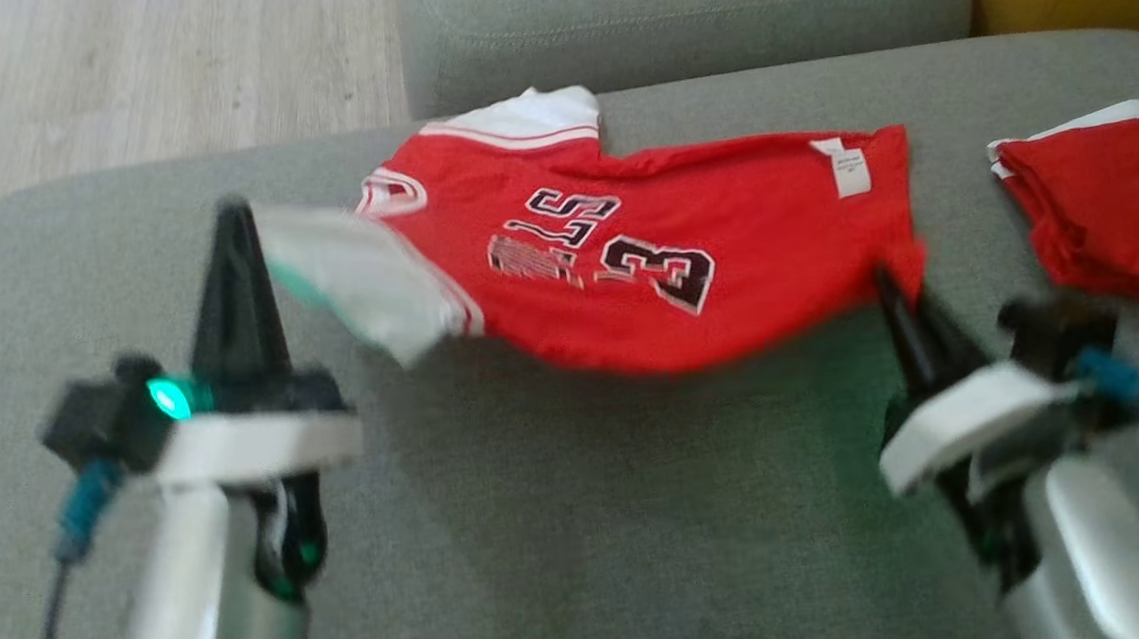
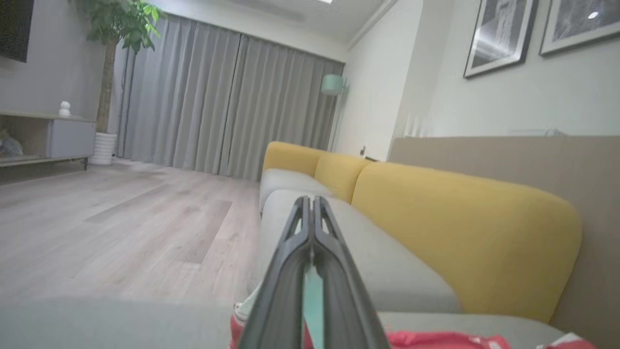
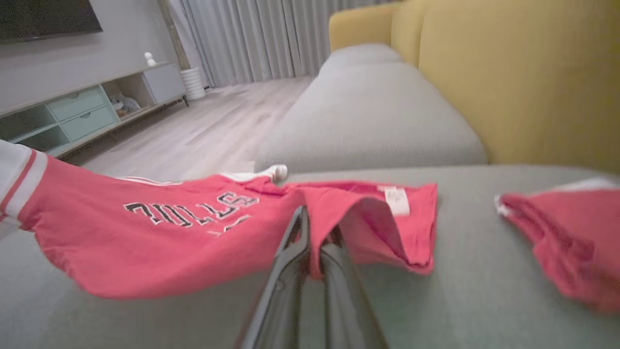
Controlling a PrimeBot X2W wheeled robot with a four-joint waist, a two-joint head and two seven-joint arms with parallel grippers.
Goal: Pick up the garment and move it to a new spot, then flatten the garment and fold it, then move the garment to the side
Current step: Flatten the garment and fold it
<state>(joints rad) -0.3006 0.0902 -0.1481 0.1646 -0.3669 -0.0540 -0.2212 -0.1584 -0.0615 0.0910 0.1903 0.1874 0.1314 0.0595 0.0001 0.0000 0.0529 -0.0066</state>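
Note:
The garment is a red jersey point(image 1: 664, 243) with white sleeves and black lettering. It hangs stretched a little above the grey sofa seat point(image 1: 544, 522), its far edge still resting on the cushion. My left gripper point(image 1: 234, 223) is shut on the white sleeve point(image 1: 356, 274). In the left wrist view a pale strip of cloth shows between the shut fingers point(image 2: 290, 271), with red cloth point(image 2: 436, 339) below. My right gripper point(image 1: 893, 287) is shut on the hem corner. The right wrist view shows the red jersey point(image 3: 160, 232) pinched by that gripper point(image 3: 310, 218).
A second red garment point(image 1: 1113, 201) lies bunched on the seat at the right, also seen from the right wrist point(image 3: 557, 232). A further grey cushion point(image 1: 678, 11) lies beyond, with yellow backrests point(image 2: 460, 232) on the right. Wooden floor point(image 1: 111, 71) lies to the left.

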